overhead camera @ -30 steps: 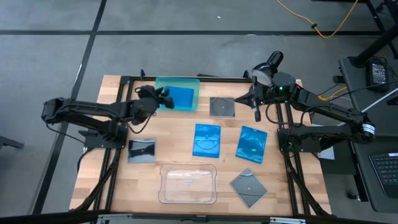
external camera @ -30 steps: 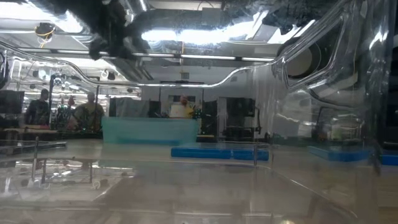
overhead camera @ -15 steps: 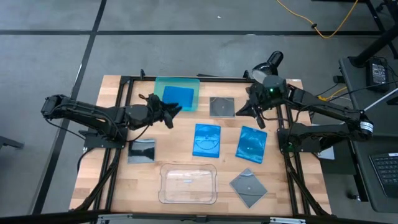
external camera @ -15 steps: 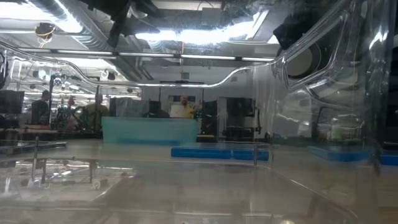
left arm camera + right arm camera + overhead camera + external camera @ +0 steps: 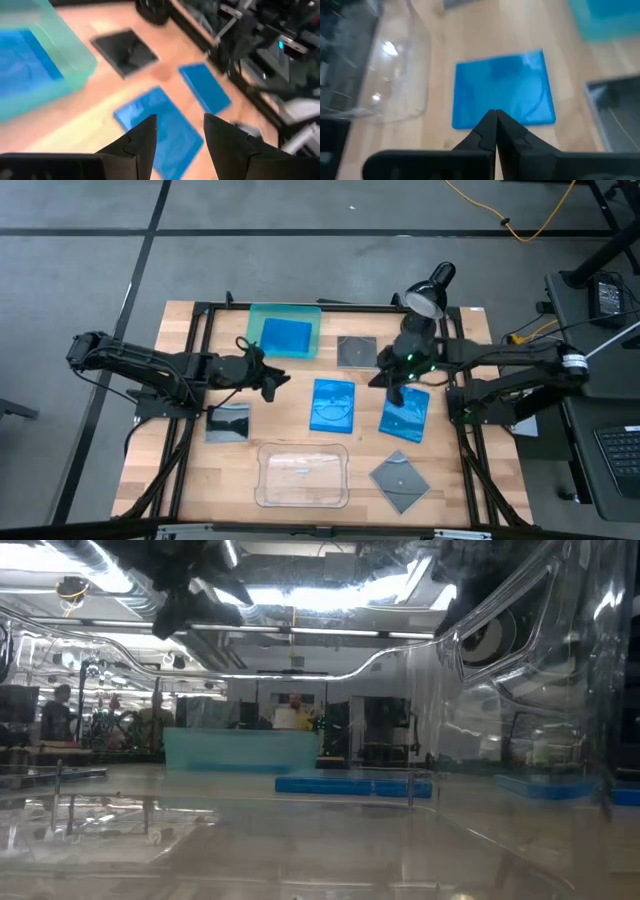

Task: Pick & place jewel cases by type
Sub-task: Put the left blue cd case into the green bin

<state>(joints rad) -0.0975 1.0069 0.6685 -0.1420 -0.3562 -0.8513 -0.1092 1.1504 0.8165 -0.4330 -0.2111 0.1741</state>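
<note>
Jewel cases: three translucent blue rectangles, one [image 5: 287, 337] inside the teal-green translucent tray [image 5: 254, 330] upper centre, three glossy dark grey squares loose, left gripper [image 5: 274, 377] spread empty, right gripper [image 5: 384, 383] pinched shut.

From my overhead feed the pale wooden desk [image 5: 300, 430] is evenly lit and sharp, with only short soft shadows under the dark arms. A black desk lamp [image 5: 432, 288] sits at the upper right of that frame. My low feed is dim below and blown out along the top, where ceiling strip lights [image 5: 330, 595] glare; the clear plastic tray wall [image 5: 520, 690] warps the right side with streaky reflections. Both wrist feeds are blurred: the bright blue translucent rectangular case [image 5: 165, 125] is smeared, and another blue case [image 5: 502, 95] looks soft, with a glint on the clear tray rim [image 5: 387, 50].
</note>
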